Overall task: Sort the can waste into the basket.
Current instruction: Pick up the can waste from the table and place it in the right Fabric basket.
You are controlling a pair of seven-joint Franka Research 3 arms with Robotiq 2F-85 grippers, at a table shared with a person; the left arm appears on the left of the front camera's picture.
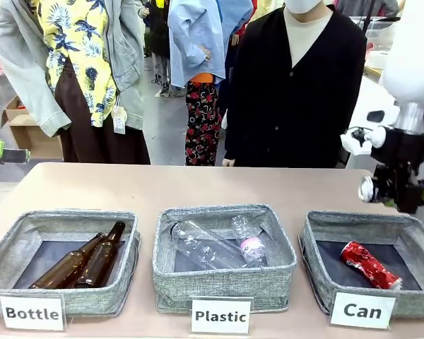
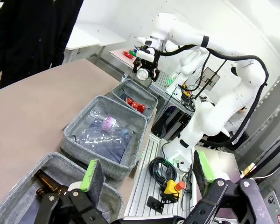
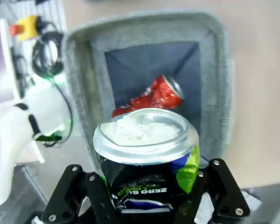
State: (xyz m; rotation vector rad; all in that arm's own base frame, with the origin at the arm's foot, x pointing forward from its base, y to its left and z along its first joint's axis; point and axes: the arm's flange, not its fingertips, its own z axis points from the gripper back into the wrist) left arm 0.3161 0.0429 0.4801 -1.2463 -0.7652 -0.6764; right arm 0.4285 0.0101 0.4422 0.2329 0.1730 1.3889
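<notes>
My right gripper (image 1: pixel 403 191) hangs above the far right corner of the "Can" basket (image 1: pixel 318 229), shut on a dark can (image 1: pixel 368 189) with blue and green print. In the right wrist view the dark can (image 3: pixel 147 154) sits between the black fingers, silver top facing the camera, directly over the grey basket (image 3: pixel 149 28). A crushed red can (image 1: pixel 369 265) lies on the basket's dark floor; it is also in the right wrist view (image 3: pixel 154 95). My left gripper (image 2: pixel 147 172) stands open and empty above the left end of the table, near the "Bottle" bin.
The "Bottle" bin (image 1: pixel 28 226) holds two brown glass bottles. The "Plastic" bin (image 1: pixel 226 279) holds clear plastic bottles. A person in a black cardigan (image 1: pixel 297 92) stands at the far side. Bare tabletop (image 1: pixel 162 187) lies behind the bins.
</notes>
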